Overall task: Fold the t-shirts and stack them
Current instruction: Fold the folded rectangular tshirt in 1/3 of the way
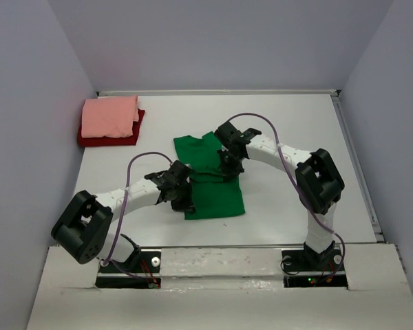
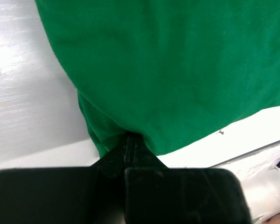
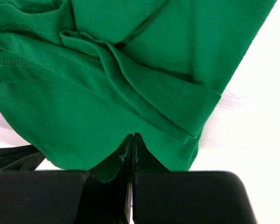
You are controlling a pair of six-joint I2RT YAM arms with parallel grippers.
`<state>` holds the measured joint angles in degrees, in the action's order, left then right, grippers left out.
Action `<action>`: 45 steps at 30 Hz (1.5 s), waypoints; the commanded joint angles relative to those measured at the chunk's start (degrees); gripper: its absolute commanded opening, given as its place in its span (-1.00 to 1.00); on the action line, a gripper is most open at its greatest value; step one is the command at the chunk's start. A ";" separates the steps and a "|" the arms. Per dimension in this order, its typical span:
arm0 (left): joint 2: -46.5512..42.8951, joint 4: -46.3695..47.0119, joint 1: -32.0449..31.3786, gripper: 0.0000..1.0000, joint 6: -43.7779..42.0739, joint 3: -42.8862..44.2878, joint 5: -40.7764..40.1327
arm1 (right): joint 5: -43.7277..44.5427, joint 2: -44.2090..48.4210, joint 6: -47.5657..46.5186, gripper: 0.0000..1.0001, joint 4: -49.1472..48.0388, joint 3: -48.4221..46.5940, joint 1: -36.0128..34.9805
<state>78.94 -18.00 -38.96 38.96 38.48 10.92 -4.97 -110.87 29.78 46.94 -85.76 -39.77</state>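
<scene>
A green t-shirt (image 1: pixel 213 196) lies partly folded at the middle of the table, its sleeved upper part (image 1: pixel 198 151) toward the back. My left gripper (image 1: pixel 182 197) is at the shirt's left edge. In the left wrist view its jaws (image 2: pixel 132 138) are shut, with the green cloth (image 2: pixel 177 70) bunched at the tips. My right gripper (image 1: pixel 230 163) is at the shirt's right edge. Its jaws (image 3: pixel 132 136) are shut at the edge of layered green cloth (image 3: pixel 84 107), with a sleeve hem (image 3: pixel 196 116) beside them.
A folded pink shirt (image 1: pixel 110 115) lies on a folded dark red shirt (image 1: pixel 109 139) at the back left of the white table (image 1: pixel 296 124). Grey walls stand on three sides. A raised rail (image 1: pixel 358 165) runs along the table's right edge.
</scene>
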 commanded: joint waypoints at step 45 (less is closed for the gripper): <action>-0.53 -6.34 -3.05 -1.00 1.21 2.91 -0.81 | 1.73 -15.62 -6.40 -1.00 1.85 -15.68 3.65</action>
<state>78.59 -23.38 -41.63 40.99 39.05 9.72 -5.06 -126.54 24.91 47.86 -100.79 -36.69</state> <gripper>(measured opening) 0.014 0.009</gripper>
